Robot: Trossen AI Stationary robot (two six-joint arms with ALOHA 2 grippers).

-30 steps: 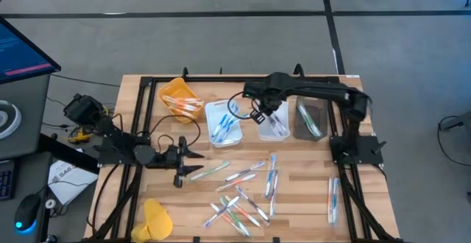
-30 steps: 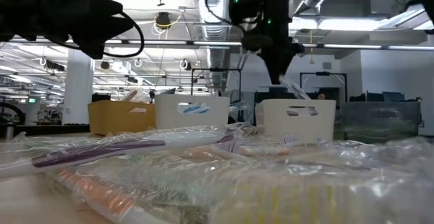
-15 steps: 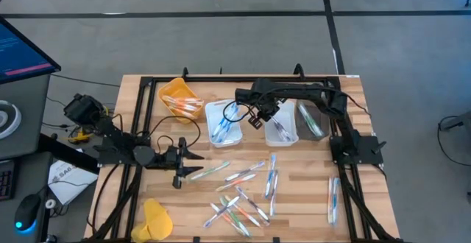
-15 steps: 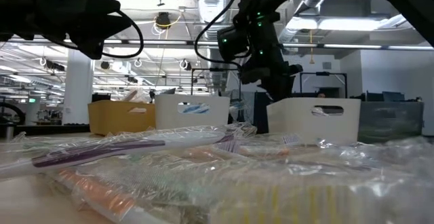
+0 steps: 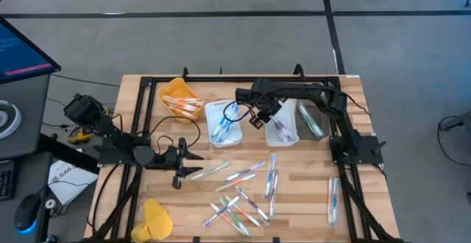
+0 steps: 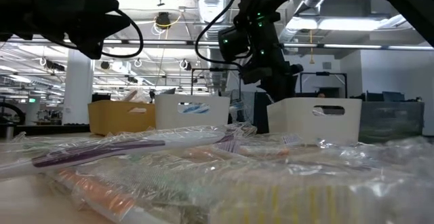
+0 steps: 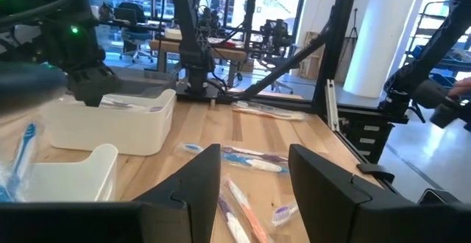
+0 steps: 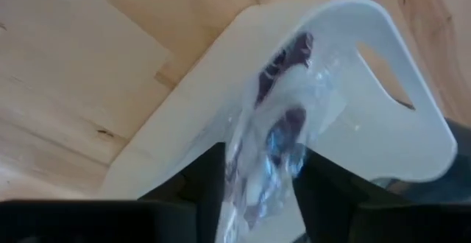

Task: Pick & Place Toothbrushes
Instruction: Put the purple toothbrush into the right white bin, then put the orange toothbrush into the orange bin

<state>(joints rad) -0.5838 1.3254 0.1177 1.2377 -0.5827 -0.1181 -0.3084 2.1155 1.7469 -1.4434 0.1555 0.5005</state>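
Several wrapped toothbrushes [image 5: 246,191] lie loose on the wooden table, and two more [image 5: 333,199] lie near its right edge. My right gripper [image 5: 259,118] hangs tilted over the left rim of a white tray [image 5: 285,131]. In the right wrist view its fingers stand apart [image 8: 261,173], with a purple wrapped toothbrush [image 8: 276,125] in the gap, its far end down inside the tray [image 8: 412,125]. My left gripper [image 5: 197,162] waits open at the table's left, well above the wood [image 7: 254,177]. My right gripper has the wrapped toothbrush lying in the gap between its fingers [image 8: 213,177]. The toothbrush runs across them, with its far end [image 8: 294,48] inside the white tray. Whether the fingers touch the wrap I cannot tell.
A yellow tray [image 5: 180,99] with orange toothbrushes, a second white tray [image 5: 223,121] with blue ones and a dark tray [image 5: 313,120] stand in a row along the far side. A yellow object [image 5: 156,219] lies at the near left corner. Black rails frame the table.
My right gripper has moved from straight above the white tray toward the table's left and down, tipping from upright to slanted, and is still moving. The white tray under it has shifted a little toward the right.
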